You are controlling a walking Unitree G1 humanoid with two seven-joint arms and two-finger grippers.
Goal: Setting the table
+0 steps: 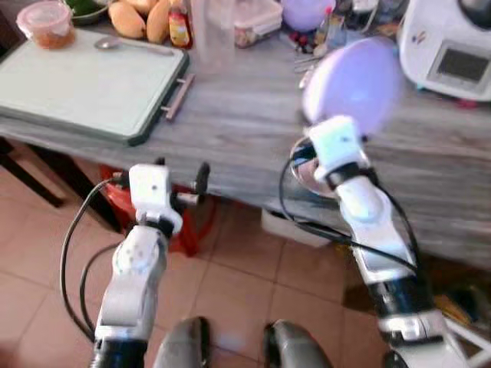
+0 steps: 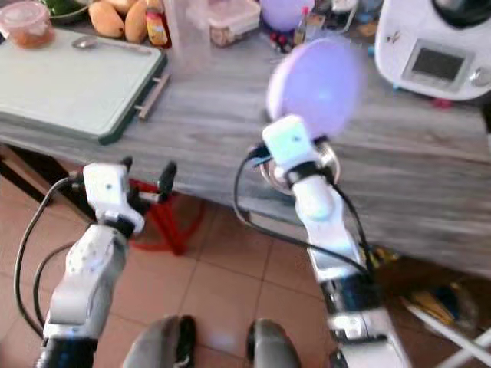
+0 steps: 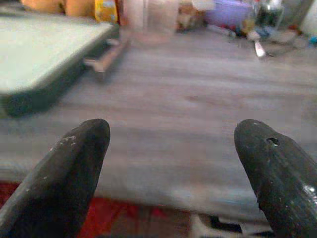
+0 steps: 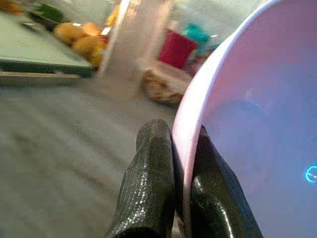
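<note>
Left eye view: You see the grey wood-grain tabletop (image 1: 238, 115) as the reference surface. The right gripper (image 1: 322, 126) holds a lavender bowl (image 1: 353, 84) by its rim, tilted up on edge above the tabletop's middle, near the front edge. The left gripper (image 1: 180, 180) hangs just in front of the tabletop's front edge, fingers spread wide, holding nothing. A pale green cutting board (image 1: 77, 84) lies on the tabletop's left part, with a spoon (image 1: 115, 44) on its far edge. A white kitchen appliance (image 1: 453, 46) stands at the tabletop's far right.

Right eye view: Same layout. Mangoes (image 2: 107, 19) and a red-lidded container (image 2: 27, 21) sit at the tabletop's far left.

Left wrist view: Both black fingers (image 3: 64, 173) stand well apart with bare tabletop between them, gripping nothing. A clear plastic jug (image 3: 151, 20) stands at the tabletop's far side, beside the cutting board.

Right wrist view: The two fingers (image 4: 148, 188) are pinched together on the bowl's rim, one on each face. The bowl is clear of the tabletop.
</note>
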